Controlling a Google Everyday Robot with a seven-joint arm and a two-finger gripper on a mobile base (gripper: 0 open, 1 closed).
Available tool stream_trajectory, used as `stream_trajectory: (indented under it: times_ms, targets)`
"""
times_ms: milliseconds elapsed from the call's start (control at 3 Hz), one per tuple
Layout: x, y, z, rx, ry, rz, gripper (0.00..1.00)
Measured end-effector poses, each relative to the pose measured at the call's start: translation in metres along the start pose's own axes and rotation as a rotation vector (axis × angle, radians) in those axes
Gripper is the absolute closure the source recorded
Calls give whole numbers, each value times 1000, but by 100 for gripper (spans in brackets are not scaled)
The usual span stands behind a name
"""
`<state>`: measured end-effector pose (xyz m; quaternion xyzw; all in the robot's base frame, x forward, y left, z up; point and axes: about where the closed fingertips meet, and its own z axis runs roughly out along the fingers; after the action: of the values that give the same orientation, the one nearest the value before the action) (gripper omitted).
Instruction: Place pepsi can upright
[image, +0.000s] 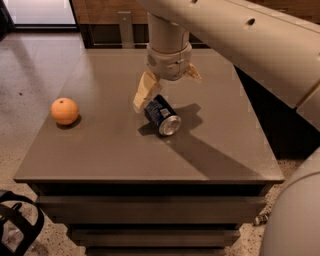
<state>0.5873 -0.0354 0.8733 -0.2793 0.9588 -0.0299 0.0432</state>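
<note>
A short dark blue pepsi can with white markings and silver ends (161, 115) lies on its side near the middle of the frame, on the flat grey-brown desk (100, 150). Its long axis runs from upper left to lower right, and one silver end faces the lower right. The pale two-finger gripper (167, 88) hangs just above the can's upper-left part. Its jaws are spread wide, with the tan fingers (144, 91) splayed to either side. The nearer finger's tip is right beside the can's far end, but whether it touches cannot be told. A round orange fruit (65, 111) sits well apart at the left of the frame, clear of the work.

The step in hand looks like the approach to the grasp. To do it well, the finger line should sit square across the can's axis so both pads meet the curved wall together. A one-sided nudge would probably roll the can away. The descent should centre on the middle of the body, not the end, and the jaws should close firmly without crushing the thin metal. After a short lift, the wrist turn must bring a silver end flat to the desk before the jaws let go.
</note>
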Motion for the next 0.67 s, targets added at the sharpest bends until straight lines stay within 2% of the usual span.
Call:
stream_trajectory:
  times_ms: [333, 667]
  targets:
    - [3, 5, 11, 3, 30, 5, 0]
    - [4, 16, 26, -22, 51, -6, 0]
